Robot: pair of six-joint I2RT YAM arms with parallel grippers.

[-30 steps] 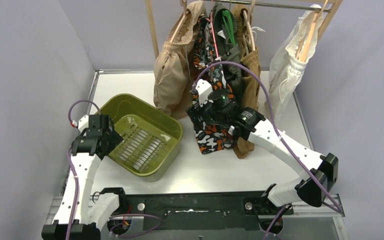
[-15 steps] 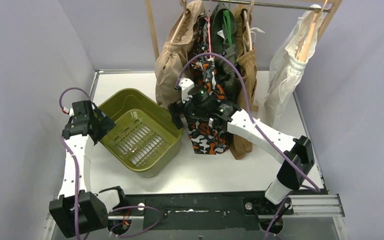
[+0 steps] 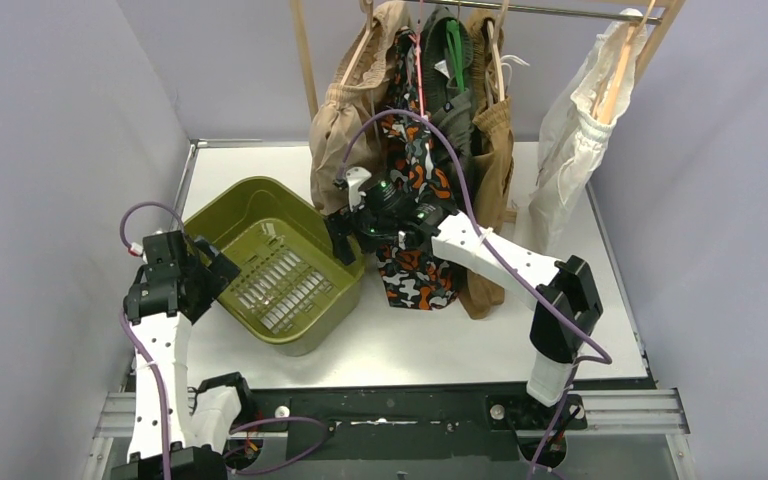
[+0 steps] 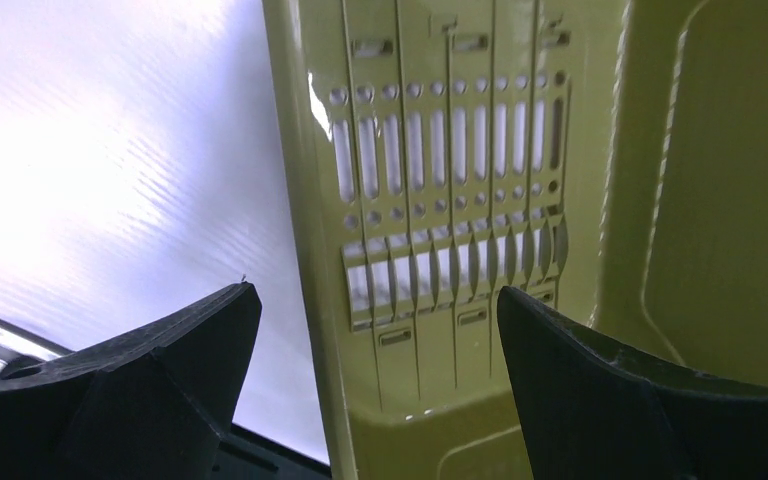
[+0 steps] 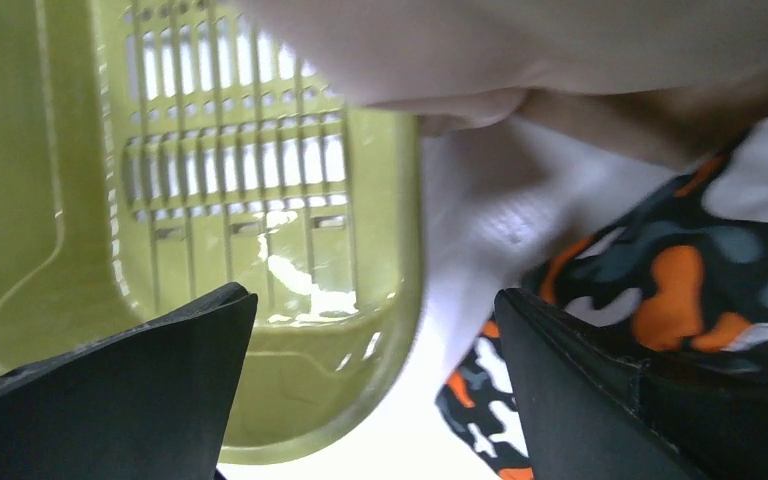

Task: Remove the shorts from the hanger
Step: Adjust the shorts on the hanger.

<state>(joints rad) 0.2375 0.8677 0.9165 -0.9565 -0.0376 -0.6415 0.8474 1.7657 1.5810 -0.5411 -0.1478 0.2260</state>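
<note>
**Five pairs on the rail, both grippers wide open**

Top view: five shorts [image 3: 430,150] hang on hangers [image 3: 615,80] from the rail [image 3: 560,11] over the table's [image 3: 430,345] far edge. Count them: one beige pair [image 3: 345,130], one camouflage pair [image 3: 415,275], one dark olive pair [image 3: 457,95], one brown pair [image 3: 497,150], and one white pair [image 3: 572,140] apart toward the far right corner. One green basket [image 3: 295,345] sits toward the left edge. The left gripper [image 3: 220,272] is at its left rim. The right gripper [image 3: 343,238] is just beside the camouflage pair.

Left wrist: two fingers [image 4: 160,370] spread wide, nothing between them, with the slotted basket floor below.

Right wrist: two fingers [image 5: 600,390] wide apart and empty. The basket is below left, camouflage cloth is at the right, and beige cloth runs across the top.
</note>
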